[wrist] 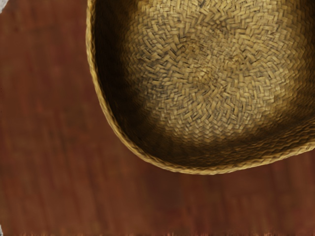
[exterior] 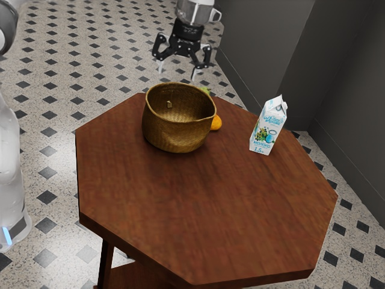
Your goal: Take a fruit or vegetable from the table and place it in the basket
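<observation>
Orange fruit (exterior: pixel 216 123) lay by basket (exterior: pixel 174 137) | end effector (exterior: pixel 177 70) hung open | approach step, likely | needed aligning over fruit, then lowering

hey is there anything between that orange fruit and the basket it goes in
No separate object is visible between them. The orange fruit sits behind the basket in the exterior view, partly hidden by it. The basket's raised wall is the only visible barrier, so the fruit would likely need lifting over it.
</observation>
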### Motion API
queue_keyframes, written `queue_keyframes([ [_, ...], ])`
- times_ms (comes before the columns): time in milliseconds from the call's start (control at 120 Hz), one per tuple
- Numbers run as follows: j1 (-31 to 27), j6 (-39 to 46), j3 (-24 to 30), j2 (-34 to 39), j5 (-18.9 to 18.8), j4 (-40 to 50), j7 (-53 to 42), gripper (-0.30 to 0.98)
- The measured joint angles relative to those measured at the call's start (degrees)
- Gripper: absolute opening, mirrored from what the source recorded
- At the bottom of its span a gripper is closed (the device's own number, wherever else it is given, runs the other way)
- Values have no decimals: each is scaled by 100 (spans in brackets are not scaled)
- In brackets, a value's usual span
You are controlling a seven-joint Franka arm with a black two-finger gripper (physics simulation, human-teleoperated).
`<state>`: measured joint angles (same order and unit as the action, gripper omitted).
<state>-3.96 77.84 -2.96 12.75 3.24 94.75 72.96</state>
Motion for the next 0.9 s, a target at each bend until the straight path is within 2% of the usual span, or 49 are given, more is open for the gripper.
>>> queue_keyframes([
  [125, -23, -130, -9, -31, 5, -119, -142, 69],
  [233, -532, -147, -228, 26, -12, -167, -214, 69],
  [317, -659, -254, -439, -34, -51, -160, -257, 69],
  [425, -786, -253, -564, -204, -344, -165, -346, 69],
  [633, -1933, 183, -599, -418, -514, -261, -697, 69],
  [808, -2470, 351, -601, -1436, -510, -1245, -1070, 69],
  [900, -2559, 554, -617, -1785, -335, -1321, -1249, 69],
])
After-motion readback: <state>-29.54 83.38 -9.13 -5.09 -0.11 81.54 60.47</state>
